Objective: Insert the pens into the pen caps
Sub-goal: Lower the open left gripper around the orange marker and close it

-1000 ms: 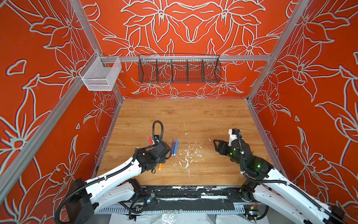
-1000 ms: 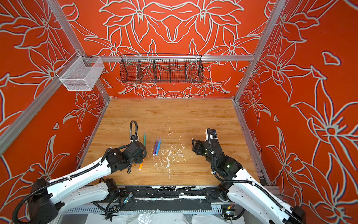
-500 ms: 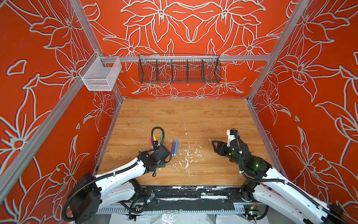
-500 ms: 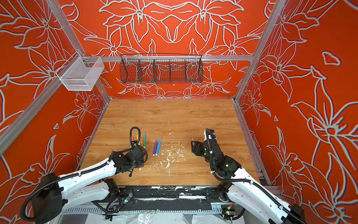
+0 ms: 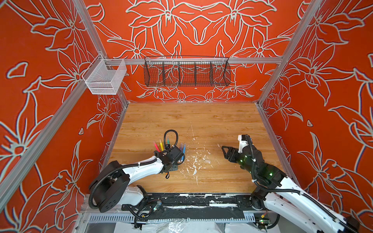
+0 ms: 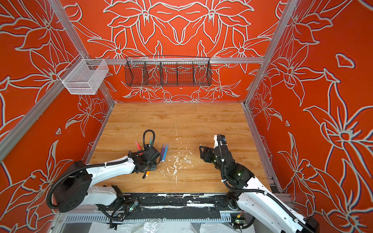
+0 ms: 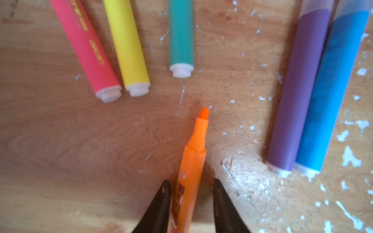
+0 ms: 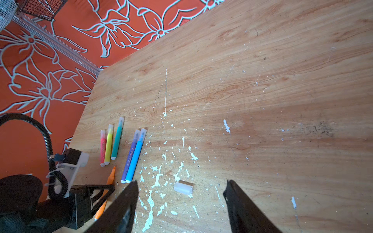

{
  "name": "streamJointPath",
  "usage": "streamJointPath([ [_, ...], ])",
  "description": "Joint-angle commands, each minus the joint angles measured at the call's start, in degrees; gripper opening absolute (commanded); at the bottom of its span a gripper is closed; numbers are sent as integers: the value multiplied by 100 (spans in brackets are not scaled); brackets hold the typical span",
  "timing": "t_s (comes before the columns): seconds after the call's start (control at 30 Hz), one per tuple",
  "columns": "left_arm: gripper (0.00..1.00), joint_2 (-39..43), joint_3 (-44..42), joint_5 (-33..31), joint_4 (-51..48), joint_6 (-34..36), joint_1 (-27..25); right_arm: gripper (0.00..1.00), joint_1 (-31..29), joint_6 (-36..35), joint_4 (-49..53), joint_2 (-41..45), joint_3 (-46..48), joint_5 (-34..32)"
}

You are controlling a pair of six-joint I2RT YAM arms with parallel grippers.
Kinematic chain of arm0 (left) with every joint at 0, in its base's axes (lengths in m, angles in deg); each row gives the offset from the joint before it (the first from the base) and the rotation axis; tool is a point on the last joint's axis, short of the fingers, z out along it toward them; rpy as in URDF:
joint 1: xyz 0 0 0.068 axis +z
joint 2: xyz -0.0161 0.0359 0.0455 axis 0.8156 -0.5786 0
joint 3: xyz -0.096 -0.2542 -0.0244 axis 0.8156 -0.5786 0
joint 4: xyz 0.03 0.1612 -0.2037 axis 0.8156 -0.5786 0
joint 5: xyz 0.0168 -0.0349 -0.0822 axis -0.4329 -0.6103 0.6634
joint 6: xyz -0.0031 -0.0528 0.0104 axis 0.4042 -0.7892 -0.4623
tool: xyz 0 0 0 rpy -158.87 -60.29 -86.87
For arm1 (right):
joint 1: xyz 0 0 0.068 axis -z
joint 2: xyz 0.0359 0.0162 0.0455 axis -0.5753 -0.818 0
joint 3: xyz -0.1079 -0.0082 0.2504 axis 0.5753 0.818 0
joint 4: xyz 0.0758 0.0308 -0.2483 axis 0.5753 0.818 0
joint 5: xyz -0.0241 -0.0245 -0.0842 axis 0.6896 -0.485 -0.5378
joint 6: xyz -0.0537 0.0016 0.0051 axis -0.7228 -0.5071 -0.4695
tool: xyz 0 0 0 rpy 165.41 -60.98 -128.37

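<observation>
An uncapped orange pen (image 7: 193, 161) lies on the wood with its tip pointing at the other pens. My left gripper (image 7: 191, 181) straddles its barrel; one finger is against it and a gap shows at the other. Pink (image 7: 86, 50), yellow (image 7: 127, 46), green (image 7: 181, 36), purple (image 7: 296, 90) and blue (image 7: 331, 90) pens lie beyond it, with pale caps on their far ends in the right wrist view. One loose clear pen cap (image 8: 183, 188) lies among white flecks (image 5: 207, 161). My right gripper (image 8: 181, 182) hovers over it, open and empty.
White paint-like flecks (image 5: 194, 161) scatter the middle of the wooden table (image 5: 191, 121). A black wire basket (image 5: 186, 71) hangs on the far wall and a white mesh basket (image 5: 105, 77) on the left side rail. Orange walls close in both sides.
My left arm has sunk toward the table over the orange pen and its jaws have narrowed around the barrel. The right gripper has barely shifted.
</observation>
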Motion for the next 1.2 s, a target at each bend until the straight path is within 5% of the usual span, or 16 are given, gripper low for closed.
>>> streamJointPath([
  [0.0,32,-158,-23,116,-370,-101,34,71,47,0,115,72,25,-6],
  [0.97,30,631,-442,689,-776,-161,26,71,47,75,-24,37,77,161],
  [1.17,22,615,-421,626,-767,-166,26,71,47,70,-22,49,61,161],
])
